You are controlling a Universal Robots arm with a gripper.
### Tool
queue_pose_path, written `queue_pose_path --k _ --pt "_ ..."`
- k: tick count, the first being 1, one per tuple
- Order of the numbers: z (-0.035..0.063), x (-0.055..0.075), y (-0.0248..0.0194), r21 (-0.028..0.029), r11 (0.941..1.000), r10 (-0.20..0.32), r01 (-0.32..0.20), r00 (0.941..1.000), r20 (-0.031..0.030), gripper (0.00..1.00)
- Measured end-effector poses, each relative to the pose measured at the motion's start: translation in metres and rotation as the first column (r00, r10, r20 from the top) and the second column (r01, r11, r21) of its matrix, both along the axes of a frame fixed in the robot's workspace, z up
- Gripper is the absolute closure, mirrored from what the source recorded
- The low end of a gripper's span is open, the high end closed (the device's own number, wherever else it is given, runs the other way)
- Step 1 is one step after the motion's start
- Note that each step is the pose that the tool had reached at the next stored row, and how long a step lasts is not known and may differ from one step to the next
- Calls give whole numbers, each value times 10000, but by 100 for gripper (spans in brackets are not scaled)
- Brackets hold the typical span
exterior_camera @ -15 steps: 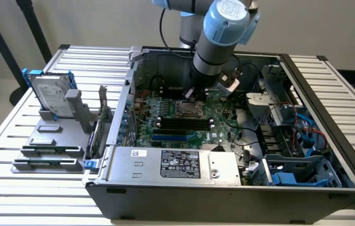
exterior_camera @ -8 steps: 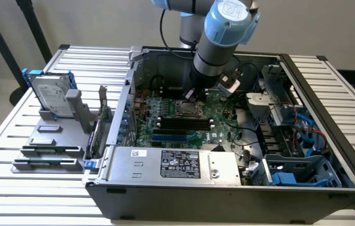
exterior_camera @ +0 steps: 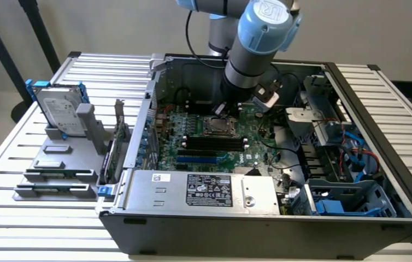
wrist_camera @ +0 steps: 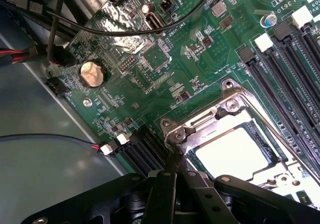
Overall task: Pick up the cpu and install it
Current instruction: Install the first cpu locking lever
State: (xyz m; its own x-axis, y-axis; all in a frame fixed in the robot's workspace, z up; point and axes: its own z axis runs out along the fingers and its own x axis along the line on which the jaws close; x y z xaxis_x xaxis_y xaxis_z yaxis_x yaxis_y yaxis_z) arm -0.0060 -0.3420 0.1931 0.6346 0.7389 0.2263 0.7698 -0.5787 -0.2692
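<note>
Here we judge the install nearly done: the small silvery square cpu (wrist_camera: 232, 151) lies in the motherboard's metal-framed socket (wrist_camera: 235, 104), our black gripper (wrist_camera: 175, 171), fingers pinched shut and empty, beside its frame, calling for care.

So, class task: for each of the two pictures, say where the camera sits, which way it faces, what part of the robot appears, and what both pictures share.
Exterior view: off the arm, raised, looking down into the open computer case on a slatted table; the arm reaches in.
Wrist view: on the wrist, close above the green circuit board, facing it; the black hand, shut, sits at the socket's edge.
Shared: the metal-framed socket with the cpu in it, and the black memory slots.
</note>
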Motion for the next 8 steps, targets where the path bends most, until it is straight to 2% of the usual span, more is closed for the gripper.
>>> queue_pose_path --k 8 --pt "61 1 -29 -1 10000 -1 1 10000 -15 89"
